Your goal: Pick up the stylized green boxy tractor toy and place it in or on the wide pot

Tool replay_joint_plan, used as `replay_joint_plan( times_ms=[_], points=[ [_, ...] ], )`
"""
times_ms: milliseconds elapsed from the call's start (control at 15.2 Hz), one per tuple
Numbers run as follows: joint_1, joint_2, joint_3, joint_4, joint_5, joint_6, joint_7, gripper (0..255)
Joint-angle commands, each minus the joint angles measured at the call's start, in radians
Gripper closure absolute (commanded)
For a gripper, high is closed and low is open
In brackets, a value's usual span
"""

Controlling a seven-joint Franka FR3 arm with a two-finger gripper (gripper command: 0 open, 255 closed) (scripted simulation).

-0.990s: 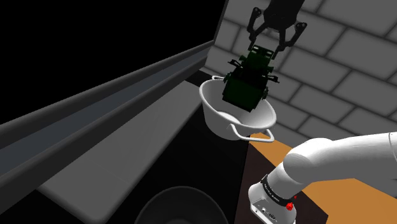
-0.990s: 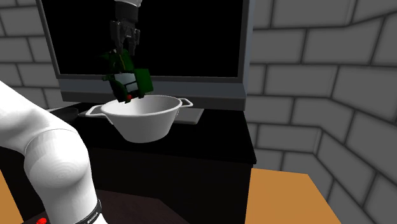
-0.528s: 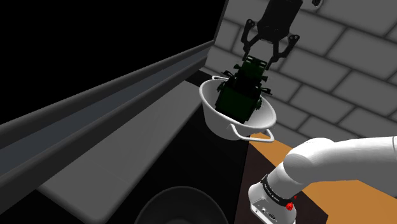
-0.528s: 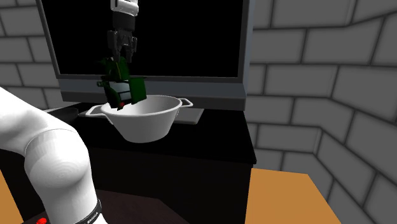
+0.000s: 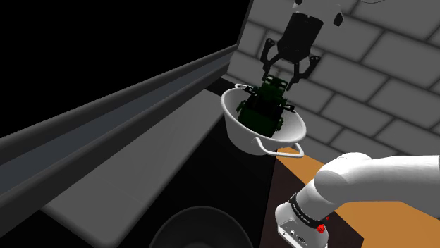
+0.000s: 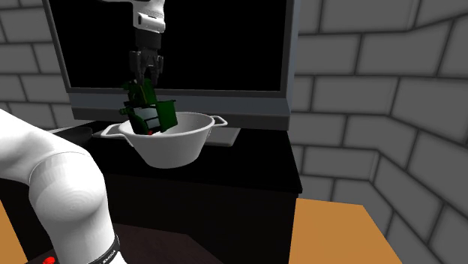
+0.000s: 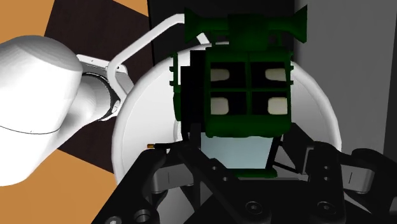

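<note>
Gripper: The all-black gripper is hanging in the upper right of the shoulder view, directly over the pot. In the second exterior view it is showing at upper left, against a black panel.
Fingers: The fingers are standing wide apart and are clasping the toy by its upper end. In the shoulder view their tips are sitting at the toy's top end.
Tractor: The dark green boxy tractor toy is hanging tilted from the gripper into the pot, its upper end poking above the rim. In the second exterior view it is leaning toward the left side of the bowl. In the wrist view it is sitting beyond the spread fingers, over the pot's white inside.
Pot: The wide white pot, with a loop handle on each side, is standing on a black cabinet. It is sitting right of centre in the shoulder view and left of centre in the second exterior view.
Arm: The white arm is curving across the lower right of the shoulder view and is bulking large at the lower left of the second exterior view.
Setting: A grey-framed black panel is standing behind the pot, and a grey brick wall is running along the right of the second exterior view. An orange floor is showing at that view's lower right.
</note>
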Motion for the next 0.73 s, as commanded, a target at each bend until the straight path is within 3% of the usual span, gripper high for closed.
replay_joint_plan(
  times_ms=[0,264,660],
  points=[
    [0.003,-0.014,0.005,-0.042,0.005,0.025,-0.005,255],
    [0.010,-0.035,0.010,-0.110,0.010,0.072,-0.014,255],
    [0.017,-0.033,0.006,-0.110,0.007,0.074,-0.011,255]
  ],
)
